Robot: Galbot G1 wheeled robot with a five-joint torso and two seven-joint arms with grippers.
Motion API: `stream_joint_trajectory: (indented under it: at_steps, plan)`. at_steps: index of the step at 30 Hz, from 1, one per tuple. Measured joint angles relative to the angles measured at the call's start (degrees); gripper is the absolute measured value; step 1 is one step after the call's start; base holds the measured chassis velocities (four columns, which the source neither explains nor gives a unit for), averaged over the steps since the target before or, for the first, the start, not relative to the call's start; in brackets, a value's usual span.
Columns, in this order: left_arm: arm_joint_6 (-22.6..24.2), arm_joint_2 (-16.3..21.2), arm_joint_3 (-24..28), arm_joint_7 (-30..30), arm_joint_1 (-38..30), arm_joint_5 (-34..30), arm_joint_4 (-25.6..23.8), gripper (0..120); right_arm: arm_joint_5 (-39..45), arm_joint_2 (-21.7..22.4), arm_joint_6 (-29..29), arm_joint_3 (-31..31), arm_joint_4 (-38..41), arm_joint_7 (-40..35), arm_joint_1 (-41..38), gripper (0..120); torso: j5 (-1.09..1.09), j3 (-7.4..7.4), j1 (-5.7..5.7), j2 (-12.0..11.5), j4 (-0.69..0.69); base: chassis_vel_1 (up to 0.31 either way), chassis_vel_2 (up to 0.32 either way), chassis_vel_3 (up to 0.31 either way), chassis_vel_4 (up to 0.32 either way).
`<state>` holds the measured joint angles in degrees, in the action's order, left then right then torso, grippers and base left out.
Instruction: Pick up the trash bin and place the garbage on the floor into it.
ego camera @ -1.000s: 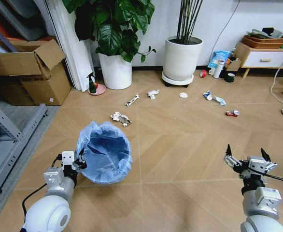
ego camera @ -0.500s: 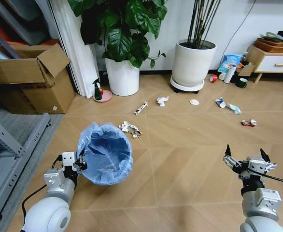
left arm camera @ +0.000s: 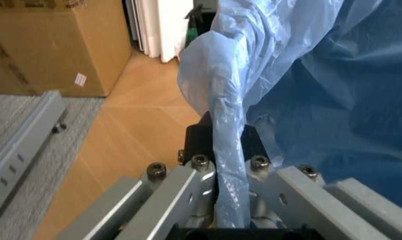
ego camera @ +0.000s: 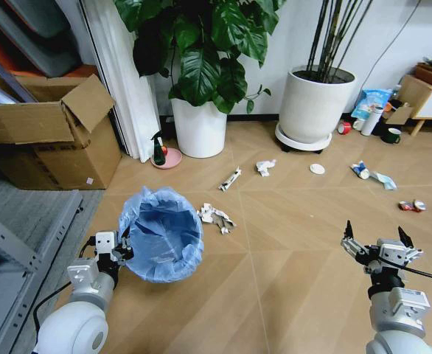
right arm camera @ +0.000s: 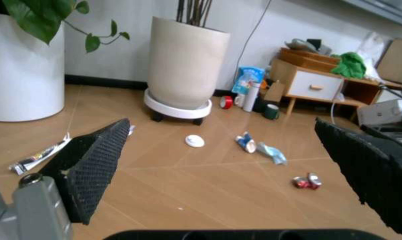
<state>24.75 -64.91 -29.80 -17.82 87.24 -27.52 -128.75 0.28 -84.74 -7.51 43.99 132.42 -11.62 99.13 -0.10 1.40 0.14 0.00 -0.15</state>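
The trash bin [ego camera: 161, 234], lined with a crinkled light-blue bag, hangs tilted at the lower left, its mouth facing me. My left gripper [ego camera: 120, 249] is shut on its rim; up close the bag-covered rim [left arm camera: 229, 125] is pinched between the fingers [left arm camera: 199, 162]. The garbage lies ahead on the floor: crumpled paper [ego camera: 216, 216] just right of the bin, a long wrapper [ego camera: 231, 178], a white wad [ego camera: 265, 167], a white disc [ego camera: 317, 169] [right arm camera: 195, 141], blue-white packaging [ego camera: 367, 172] [right arm camera: 251, 144] and red-white packaging [ego camera: 412, 206] [right arm camera: 304, 181]. My right gripper [ego camera: 378, 247] [right arm camera: 221, 125] is open at the lower right, holding nothing.
Two large white plant pots [ego camera: 199, 125] [ego camera: 315, 103] stand at the back wall. A cardboard box [ego camera: 46, 133] and a metal shelf frame [ego camera: 9, 251] border the left. A spray bottle on a pink dish [ego camera: 159, 153], a red tape roll [ego camera: 343, 127] and a low cabinet [ego camera: 430, 96] stand farther back.
The whole picture has shifted right and down, so the camera has moved. Both grippers keep their places in the view, the left one still holding the bin.
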Motion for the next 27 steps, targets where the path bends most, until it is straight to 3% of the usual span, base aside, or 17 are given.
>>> stream_joint_trajectory:
  at_steps: [27]
  plan:
    - [-0.2, -0.5, 0.1, 0.2, -0.1, 0.4, 0.6, 0, 0.5, 1.3, -0.3, -0.2, -2.1, 0.7, -0.9, 100, -0.02, 0.01, 0.00, 0.0, 0.01, -0.130, 0.314, 0.129, -0.320]
